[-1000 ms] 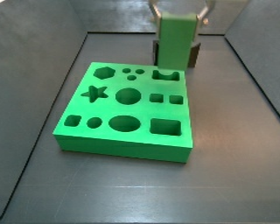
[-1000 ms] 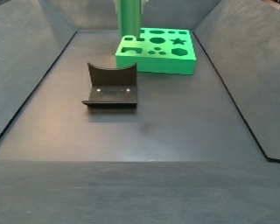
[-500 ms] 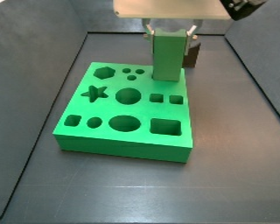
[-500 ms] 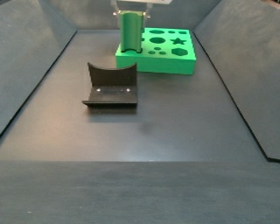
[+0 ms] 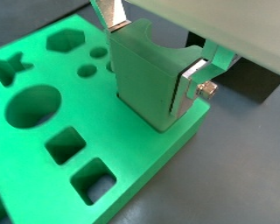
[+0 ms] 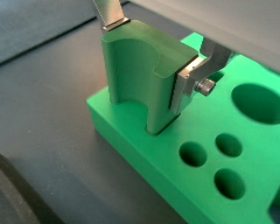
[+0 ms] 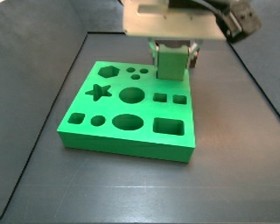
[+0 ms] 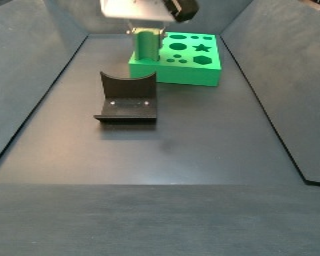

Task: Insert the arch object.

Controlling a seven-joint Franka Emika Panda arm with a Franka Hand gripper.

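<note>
A dark L-shaped fixture (image 8: 127,98) stood on the grey table (image 8: 163,170), near the bright green board with shaped holes (image 8: 192,58).

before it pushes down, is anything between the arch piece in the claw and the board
Nothing visible does. The claw is shut on the arch object, whose lower end meets the green board directly. The fixture stands apart on the floor.
</note>
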